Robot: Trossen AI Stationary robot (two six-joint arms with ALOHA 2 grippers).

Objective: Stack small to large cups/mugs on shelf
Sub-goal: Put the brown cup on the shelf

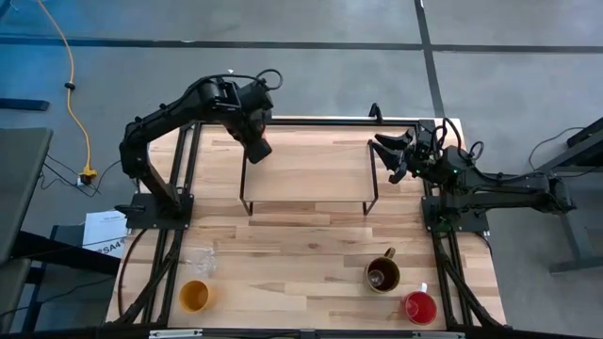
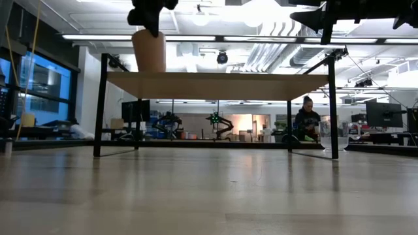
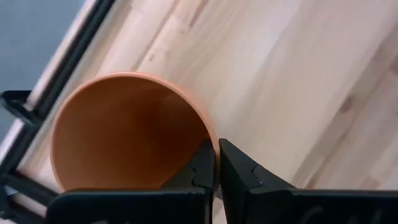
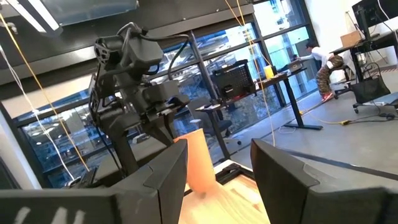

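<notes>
Left gripper point(image 3: 216, 163) pinches the peach tumbler point(image 3: 124, 134) rim at the shelf's point(image 1: 311, 184) ten o'clock; looks light, rigid, slippery, I judge.

Peach tumbler point(image 2: 150, 51) upright at shelf point(image 1: 311, 185) left end; yellow-orange cup point(image 1: 194, 296), brown mug point(image 1: 382, 275), red cup point(image 1: 419, 306) on table.

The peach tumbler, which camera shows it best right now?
Left wrist view: the peach tumbler takes up its left part, rim pinched by the left hand. Low view shows its side on the shelf; right wrist sees part; the high view hides it.
</notes>
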